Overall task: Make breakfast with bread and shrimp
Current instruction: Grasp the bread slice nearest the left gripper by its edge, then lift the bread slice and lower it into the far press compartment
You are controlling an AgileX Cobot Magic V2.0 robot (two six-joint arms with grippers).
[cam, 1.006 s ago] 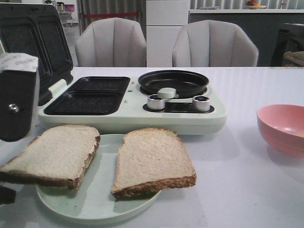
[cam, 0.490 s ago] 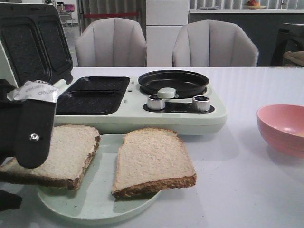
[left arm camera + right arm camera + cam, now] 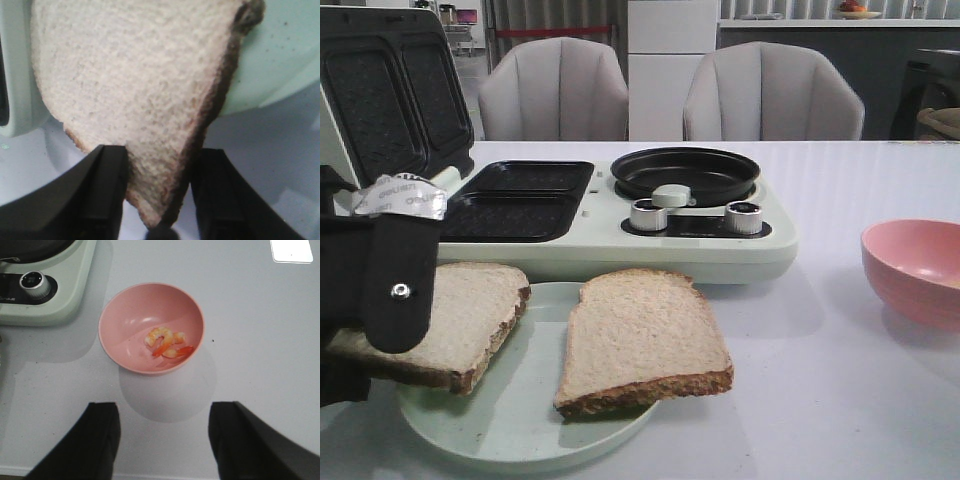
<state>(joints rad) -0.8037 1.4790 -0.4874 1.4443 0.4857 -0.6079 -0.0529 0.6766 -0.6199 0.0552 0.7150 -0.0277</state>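
Bread slice (image 3: 135, 85) overhanging the pale plate (image 3: 520, 420) — corner sitting between left gripper (image 3: 156, 192) fingers, spread, not yet pinching. Closing gently, staying low at the bread corner — avoiding tearing.

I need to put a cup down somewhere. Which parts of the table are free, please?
Bare table lies between the plate and the pink bowl, and in front of that bowl. More is behind the bowl, right of the cooker. The left is crowded: the left gripper straddles a bread corner.
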